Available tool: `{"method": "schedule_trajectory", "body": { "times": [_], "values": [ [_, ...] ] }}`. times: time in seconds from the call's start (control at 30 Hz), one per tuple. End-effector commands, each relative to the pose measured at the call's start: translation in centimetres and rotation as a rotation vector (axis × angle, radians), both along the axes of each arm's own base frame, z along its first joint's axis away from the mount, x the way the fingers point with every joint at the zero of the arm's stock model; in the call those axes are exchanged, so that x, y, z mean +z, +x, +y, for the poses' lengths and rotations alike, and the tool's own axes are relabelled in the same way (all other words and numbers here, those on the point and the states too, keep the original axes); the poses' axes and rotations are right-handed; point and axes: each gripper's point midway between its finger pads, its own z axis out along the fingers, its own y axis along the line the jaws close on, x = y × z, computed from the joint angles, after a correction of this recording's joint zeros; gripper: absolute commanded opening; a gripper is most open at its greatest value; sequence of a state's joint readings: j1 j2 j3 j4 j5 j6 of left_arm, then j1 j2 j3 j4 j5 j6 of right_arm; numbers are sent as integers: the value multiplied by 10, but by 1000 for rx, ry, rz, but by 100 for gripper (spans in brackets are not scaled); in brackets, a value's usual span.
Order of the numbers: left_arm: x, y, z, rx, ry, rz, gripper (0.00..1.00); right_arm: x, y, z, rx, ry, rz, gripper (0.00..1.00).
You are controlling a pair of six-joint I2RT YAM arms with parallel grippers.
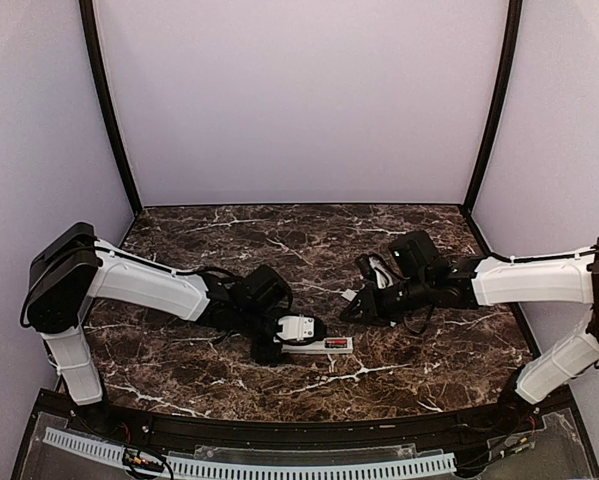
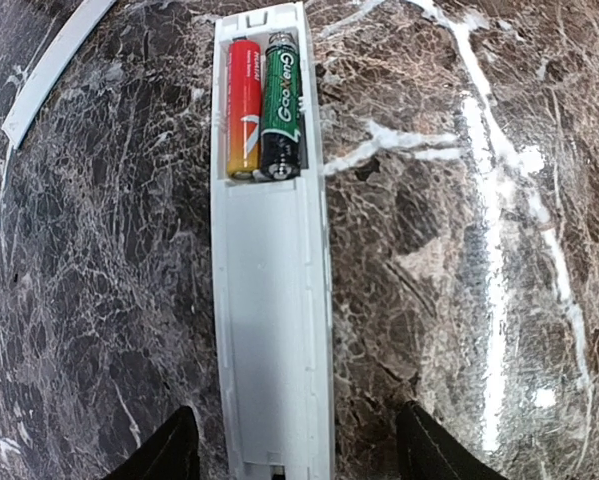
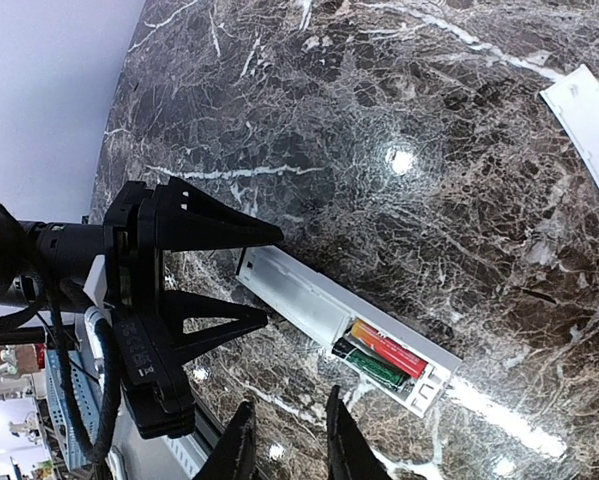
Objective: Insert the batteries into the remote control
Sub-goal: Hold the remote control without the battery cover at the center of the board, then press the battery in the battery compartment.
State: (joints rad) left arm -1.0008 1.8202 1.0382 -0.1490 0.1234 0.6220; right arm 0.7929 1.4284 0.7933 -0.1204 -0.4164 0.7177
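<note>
Left tool [image 3: 271, 276] is spread wide, its black wedge fingers straddling one end of the remote control [image 2: 269, 330]; nothing is gripped, and contact cannot be judged. Right tool [image 3: 291, 442], cropped to its tips, is seen slightly parted and empty. A glossy red battery [image 2: 244, 105] and a green battery [image 2: 282, 105] are seated side by side in the white plastic bar's uncovered bay, on the veined marble bench [image 2: 479, 300].

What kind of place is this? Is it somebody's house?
Probably not a house: it looks like a robot test booth. The plain pale walls close in a dark marble-patterned table, and two white-and-black robot arms fixed at its near edge reach toward a slim white plastic remote control.
</note>
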Motion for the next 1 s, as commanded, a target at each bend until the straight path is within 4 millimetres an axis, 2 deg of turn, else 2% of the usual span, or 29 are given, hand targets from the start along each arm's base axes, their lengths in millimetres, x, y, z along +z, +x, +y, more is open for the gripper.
{"method": "schedule_trajectory", "body": {
  "times": [0.0, 0.2, 0.37, 0.67, 0.97],
  "values": [
    [-3, -1, -4, 49, -25, 62, 63, -18, -2, 1, -13, -28, 19, 21],
    [2, -9, -8, 143, -80, 166, 53, -33, -9, 15, 24, -34, 50, 19],
    [4, -13, -12, 206, -136, 223, 50, -43, -14, 26, 56, -45, 68, 13],
    [-6, -14, -5, 236, -128, 201, 45, -40, -13, 39, 78, 11, 73, 5],
    [-7, -14, -5, 231, -132, 201, 44, -47, -10, 46, 86, 17, 92, 0]
  ]
}}
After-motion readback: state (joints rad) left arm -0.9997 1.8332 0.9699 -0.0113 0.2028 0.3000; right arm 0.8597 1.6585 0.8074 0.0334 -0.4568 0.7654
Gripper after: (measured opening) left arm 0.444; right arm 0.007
